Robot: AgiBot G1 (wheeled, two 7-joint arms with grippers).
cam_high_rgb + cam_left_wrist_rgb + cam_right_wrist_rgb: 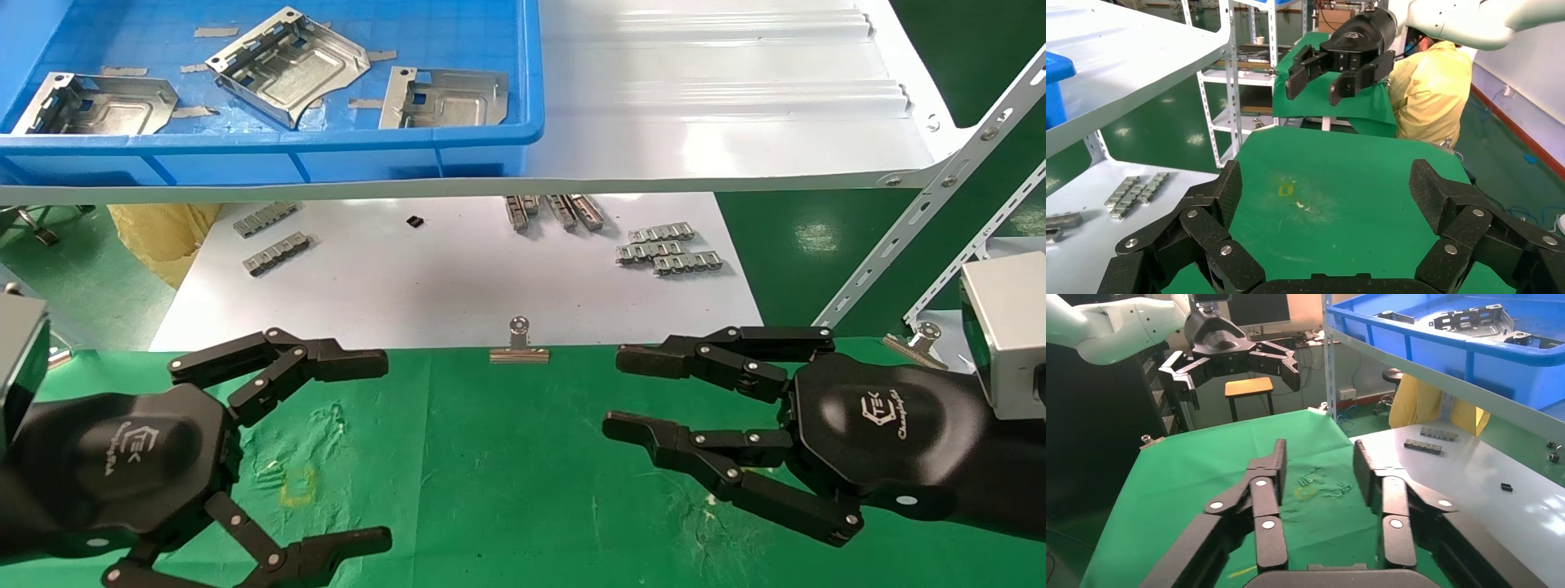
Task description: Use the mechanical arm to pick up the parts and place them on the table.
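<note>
The right hand (1318,471) hangs over the green table (1199,471), fingers apart and holding nothing; beside it, metal plates (1474,318) lie in a blue bin (1438,343).

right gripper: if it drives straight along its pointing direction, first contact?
Likely the left gripper. The right gripper points across the green table at it, both open, nothing between them; height offset is unclear, so it might pass.

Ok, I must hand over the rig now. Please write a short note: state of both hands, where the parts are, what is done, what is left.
Left glossy black robot hand: open, empty, over the green cloth table.
Right glossy black robot hand: open, empty, over the same cloth.
Parts: three silvery stamped sheet-metal plates lie in the blue plastic bin on the white shelf.
Done: nothing on the cloth yet.
Left: pick and place all three.
</note>
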